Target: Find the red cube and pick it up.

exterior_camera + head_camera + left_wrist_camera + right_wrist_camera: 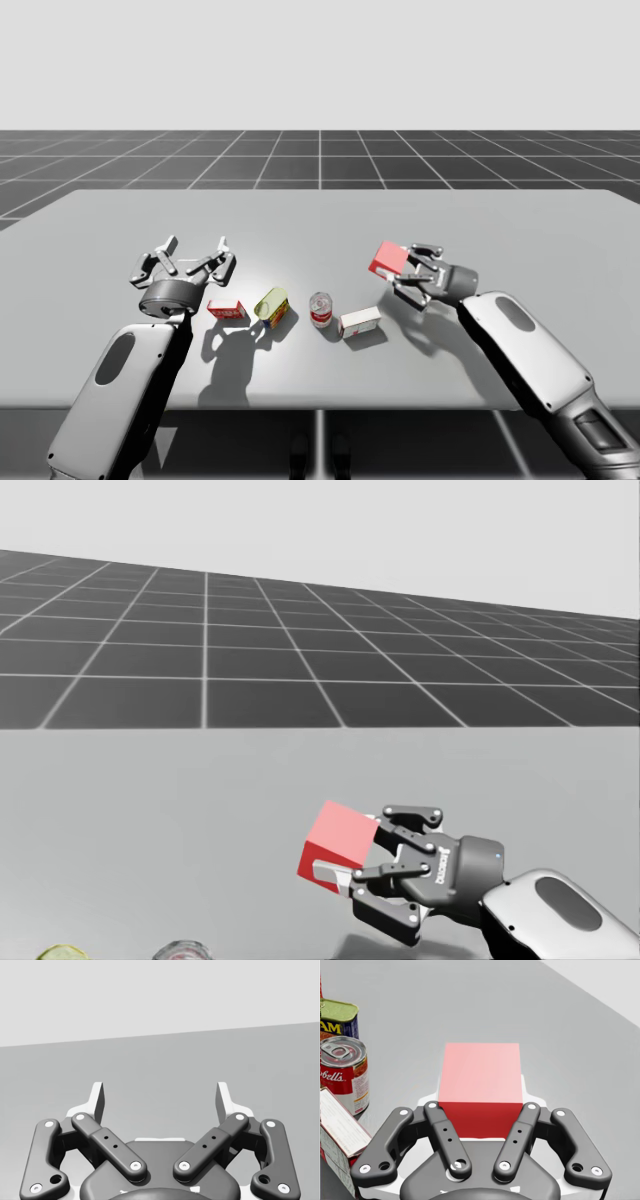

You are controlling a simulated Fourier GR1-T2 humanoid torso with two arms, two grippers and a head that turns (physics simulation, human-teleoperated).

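My right claw (403,270), right of centre in the high view, is clamped on the red cube (387,259) above the counter (300,215); my left claw (192,252) gapes wide, empty.

Silver-grey and black robot body.
Smooth shells, dark oval insets on left arm (140,385), right arm (540,362); silver screws, pale fingertips (98,1101) on left gripper (161,1098), right gripper (479,1096).

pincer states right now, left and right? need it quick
Left pincer: open, holding nothing.
Right pincer: closed on the red cube.
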